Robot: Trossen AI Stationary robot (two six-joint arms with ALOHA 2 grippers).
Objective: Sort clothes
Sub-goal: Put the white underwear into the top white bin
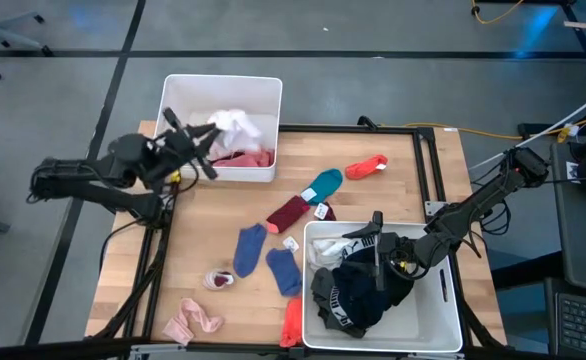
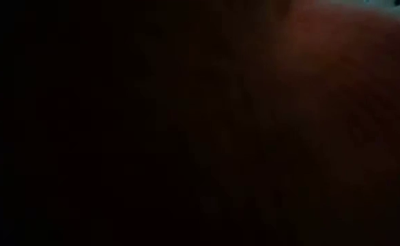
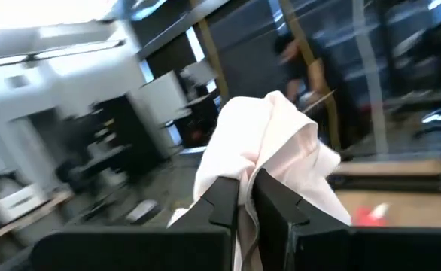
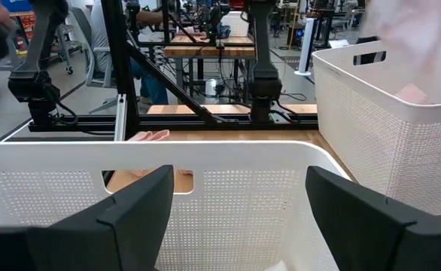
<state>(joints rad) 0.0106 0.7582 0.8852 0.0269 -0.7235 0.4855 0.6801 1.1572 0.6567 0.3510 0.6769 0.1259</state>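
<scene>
Left arm comes in from the counter's left edge, bent at the elbow, forearm running toward the far-left corner. Left gripper (image 1: 201, 140) sits raised at that corner, fingers (image 3: 222, 199) pressed close together, pinching a white garment (image 3: 269, 147) that drapes over and between them. Right arm enters from the right side, stretched low and diagonal toward the near-right area. Right gripper (image 1: 376, 240) hangs there with fingers (image 4: 134, 207) spread wide apart, nothing between them. Right wrist roughly level, pointing across the counter toward the left arm's side. Low view dark, shows neither arm.
</scene>
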